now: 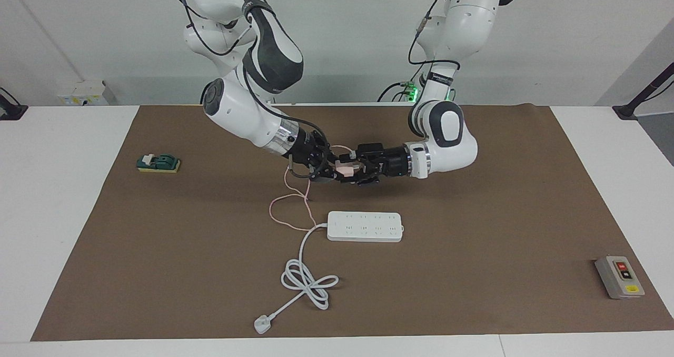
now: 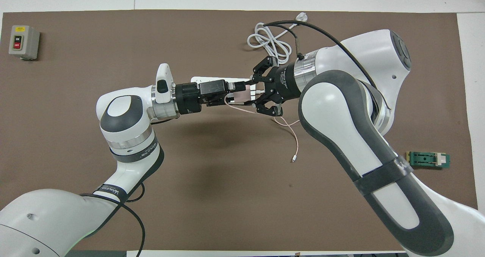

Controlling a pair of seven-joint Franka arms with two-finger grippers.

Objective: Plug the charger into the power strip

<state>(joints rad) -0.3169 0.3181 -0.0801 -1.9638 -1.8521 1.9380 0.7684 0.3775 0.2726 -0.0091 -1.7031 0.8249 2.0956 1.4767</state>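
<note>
Meeting in mid-air above the worktop (image 1: pixel 474 251), the left pincer (image 1: pixel 358 174) and the right pincer (image 1: pixel 327 170) both touch the charger (image 1: pixel 346 169); which one is clenched on it cannot be told. Its cable (image 1: pixel 287 209) trails down beside the strip (image 1: pixel 365 226), which lies flat below. Risk: a loose handover could drop or twist the charger, misaligning the prongs. Brown mat, white walls.

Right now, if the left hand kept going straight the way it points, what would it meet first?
The right hand, head-on: the two face each other over the mat with the charger between them. Which hand grips the charger is unclear.
</note>
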